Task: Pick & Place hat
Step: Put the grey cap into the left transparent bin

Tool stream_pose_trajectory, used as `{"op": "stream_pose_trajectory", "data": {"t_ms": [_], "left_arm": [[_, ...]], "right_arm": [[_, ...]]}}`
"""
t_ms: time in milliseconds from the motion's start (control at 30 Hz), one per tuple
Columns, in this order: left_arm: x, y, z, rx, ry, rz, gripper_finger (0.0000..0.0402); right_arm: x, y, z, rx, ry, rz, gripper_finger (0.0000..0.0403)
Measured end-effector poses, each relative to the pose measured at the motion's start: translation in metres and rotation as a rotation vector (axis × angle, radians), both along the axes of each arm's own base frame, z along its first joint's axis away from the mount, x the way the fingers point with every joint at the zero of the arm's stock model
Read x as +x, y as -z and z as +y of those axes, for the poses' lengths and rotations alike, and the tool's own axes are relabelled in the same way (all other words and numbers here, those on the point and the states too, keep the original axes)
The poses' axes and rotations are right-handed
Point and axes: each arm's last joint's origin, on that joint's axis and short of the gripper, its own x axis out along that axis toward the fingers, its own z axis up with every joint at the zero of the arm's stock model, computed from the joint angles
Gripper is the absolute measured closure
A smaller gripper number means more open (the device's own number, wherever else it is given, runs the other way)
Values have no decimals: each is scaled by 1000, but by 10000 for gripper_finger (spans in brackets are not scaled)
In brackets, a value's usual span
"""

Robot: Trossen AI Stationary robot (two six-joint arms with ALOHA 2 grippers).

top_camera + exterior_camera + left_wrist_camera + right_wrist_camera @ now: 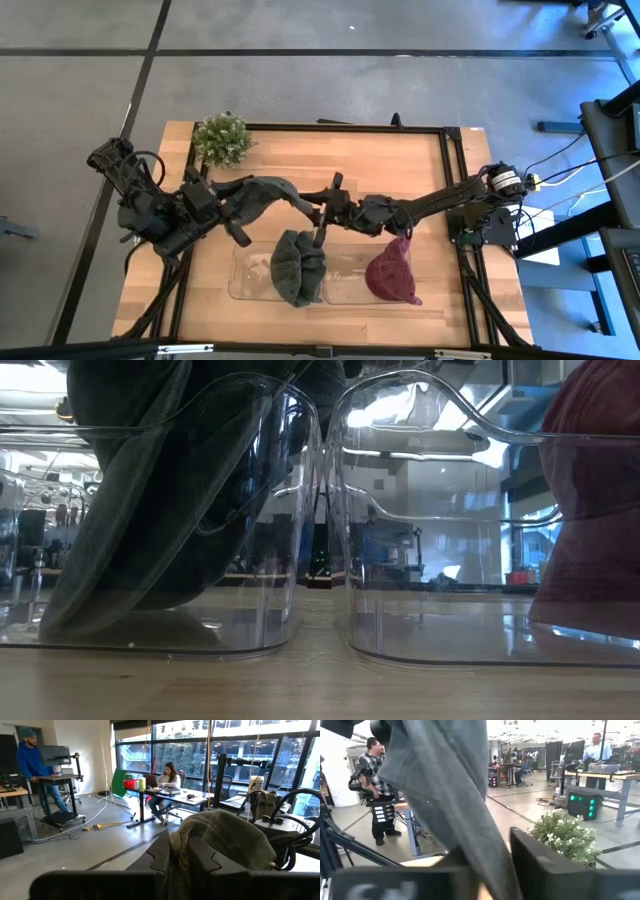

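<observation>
A grey-green hat (268, 192) is stretched in the air between both grippers, above the table's middle. My left gripper (235, 207) is shut on its left end and my right gripper (312, 207) on its right end. In the left wrist view the hat (225, 832) bulges just past the fingers; in the right wrist view its cloth (450, 795) hangs across the picture. A second green hat (297, 268) lies crumpled in the left clear bin (245, 280), and a maroon hat (392, 272) sits in the right clear bin (345, 285). My left gripper pinches the hat's left edge (178, 851) between its two fingers (157, 857), coming level from the table's left. The cloth is bunched in several folds there, and the hat is lifted clear of the table. My right gripper pinches the hat's right end (480, 855) between its two fingers (540, 865), coming level from the table's right. The cloth runs away from the fingers toward the left arm. One layer or several, I cannot tell.
A small potted plant (222, 138) stands at the table's far left corner. The two clear bins sit side by side at the near edge, seen close in the low view (320, 510). People stand and sit in the room beyond the table.
</observation>
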Motion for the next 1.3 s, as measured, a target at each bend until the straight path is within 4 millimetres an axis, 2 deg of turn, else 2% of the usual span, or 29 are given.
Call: {"op": "stream_pose_trajectory", "data": {"t_ms": [67, 133, 300, 400, 500, 833, 1100, 1300], "left_arm": [[0, 0, 0, 1, 0, 1, 374], [0, 0, 0, 9, -2, 10, 371], [-1, 0, -1, 38, -8, 44, 356], [-6, 1, -6, 122, -6, 143, 348], [-13, 0, -12, 234, 14, 259, 344], [-39, -9, -18, 386, 119, 358, 342], [-34, -6, -20, 362, 107, 342, 341], [-25, 3, -31, 424, 105, 391, 341]], "right_arm": [[0, 0, 0, -5, -2, 1, 367], [0, 0, 0, -24, -6, 5, 386], [-2, -4, 1, -8, -34, 9, 388], [-8, -8, 0, -18, -62, 68, 388], [-16, -13, -2, -33, -68, 143, 388], [-53, -41, -7, -34, -216, 268, 388], [-76, -49, -16, 34, -424, 381, 388], [-82, -55, -21, 50, -577, 370, 388]]}}
